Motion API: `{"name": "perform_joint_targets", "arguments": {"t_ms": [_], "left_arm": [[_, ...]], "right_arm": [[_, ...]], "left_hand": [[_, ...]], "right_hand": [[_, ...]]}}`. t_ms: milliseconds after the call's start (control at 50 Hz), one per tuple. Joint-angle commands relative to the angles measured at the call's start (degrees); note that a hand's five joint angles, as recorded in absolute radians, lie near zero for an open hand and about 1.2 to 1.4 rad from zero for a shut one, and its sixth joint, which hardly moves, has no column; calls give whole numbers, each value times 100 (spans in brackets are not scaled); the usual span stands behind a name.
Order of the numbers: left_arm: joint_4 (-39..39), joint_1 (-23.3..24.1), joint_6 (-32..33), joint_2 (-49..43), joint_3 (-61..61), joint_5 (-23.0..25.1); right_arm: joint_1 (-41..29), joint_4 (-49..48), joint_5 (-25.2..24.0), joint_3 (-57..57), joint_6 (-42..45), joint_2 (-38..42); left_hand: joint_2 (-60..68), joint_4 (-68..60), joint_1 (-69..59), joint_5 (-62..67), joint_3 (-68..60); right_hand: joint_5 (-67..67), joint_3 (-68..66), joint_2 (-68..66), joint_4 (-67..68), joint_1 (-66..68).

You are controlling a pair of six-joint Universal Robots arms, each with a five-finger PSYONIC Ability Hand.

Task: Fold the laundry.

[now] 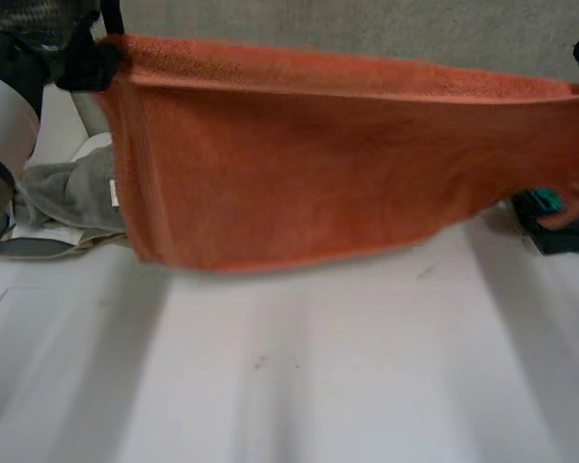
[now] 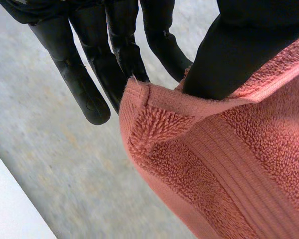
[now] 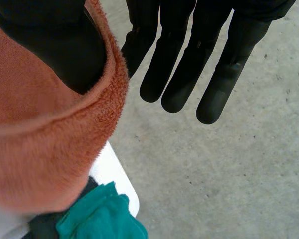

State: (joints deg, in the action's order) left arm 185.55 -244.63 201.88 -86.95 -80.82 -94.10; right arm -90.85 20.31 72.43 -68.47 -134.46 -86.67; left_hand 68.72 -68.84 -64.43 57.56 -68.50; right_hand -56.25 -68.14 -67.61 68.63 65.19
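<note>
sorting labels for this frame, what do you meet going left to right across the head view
grey laundry pile → orange towel, held up and stretched across the middle → teal cloth

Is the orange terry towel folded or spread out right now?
Spread: the orange terry towel hangs stretched wide over the white table, its top edge pinched by the left hand and the right hand.
</note>
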Motion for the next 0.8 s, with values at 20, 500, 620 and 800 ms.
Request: {"name": "perform_joint_targets", "arguments": {"t_ms": [20, 500, 620, 800], "left_arm": [[-897, -24, 412, -1217, 224, -12], [2372, -59, 1345, -3206, 3548, -345], [2275, -58, 1170, -2820, 2355, -363], [2240, -67, 826, -2528, 683, -302]], "right_arm": [[-485, 386, 140, 149, 578, 993], [-1093, -5238, 1336, 1583, 834, 2331], [-1075, -5126, 686, 942, 394, 2014], [-996, -4370, 105, -157, 175, 2136]], "left_hand": [[1128, -1116, -1557, 1244, -1150], [1128, -1116, -1557, 1244, -1150], [1128, -1116, -1557, 1244, -1150], [1128, -1116, -1557, 1244, -1150]], "right_hand": [[-1375, -1186, -1239, 1137, 1481], [-1375, -1186, -1239, 1137, 1481], [-1375, -1186, -1239, 1137, 1481], [-1375, -1186, -1239, 1137, 1481]]}}
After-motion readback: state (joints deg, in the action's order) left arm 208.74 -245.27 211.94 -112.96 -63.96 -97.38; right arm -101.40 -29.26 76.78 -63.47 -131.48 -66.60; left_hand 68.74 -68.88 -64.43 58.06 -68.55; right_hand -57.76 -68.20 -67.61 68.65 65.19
